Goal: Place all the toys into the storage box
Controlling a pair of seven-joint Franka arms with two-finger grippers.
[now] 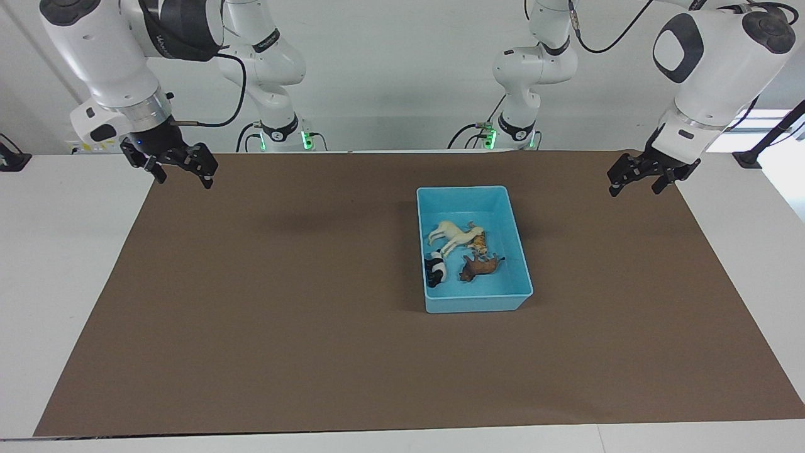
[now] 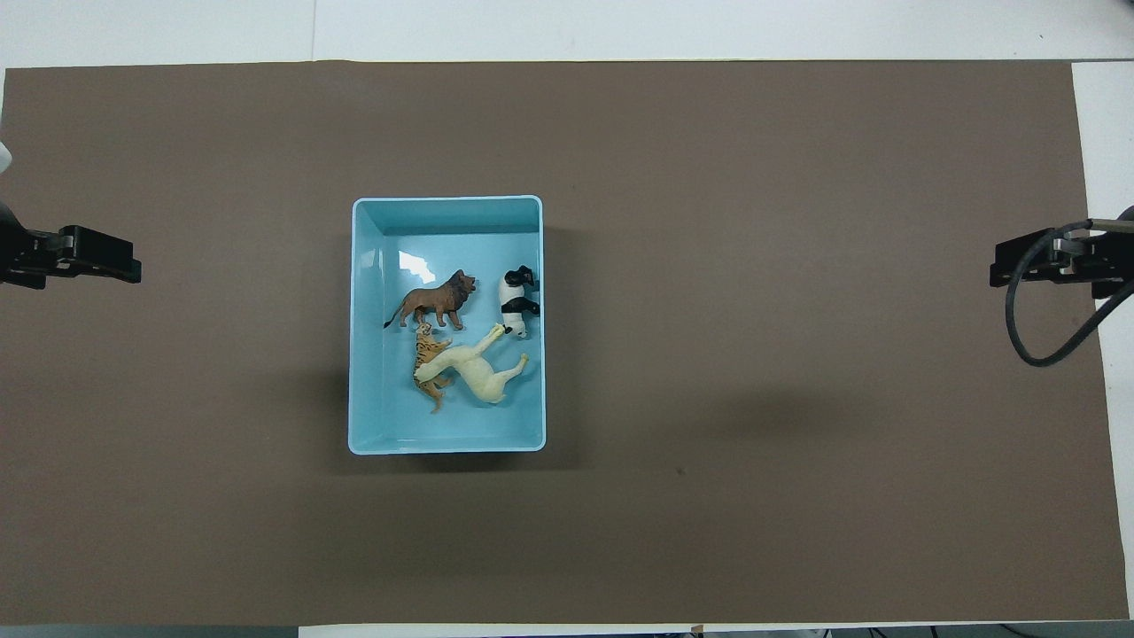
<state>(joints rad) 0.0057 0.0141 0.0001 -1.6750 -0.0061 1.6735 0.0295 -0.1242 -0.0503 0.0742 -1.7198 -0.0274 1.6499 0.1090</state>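
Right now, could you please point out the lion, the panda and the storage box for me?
lion [image 2: 436,303], overhead view, on its brown body.
panda [image 2: 516,302], overhead view, on its white back.
storage box [image 2: 446,201], overhead view, on the rim of the wall farthest from the robots.

Cut off by the overhead view's side edges: both arms, with only the left pincer [image 2: 97,263] and right pincer [image 2: 1019,263] showing. Partly hidden under the llama [image 2: 478,369]: the tiger [image 2: 429,359]. Cropped at the facing view's top: the upper arm links. Too small to read: the toys' faces.
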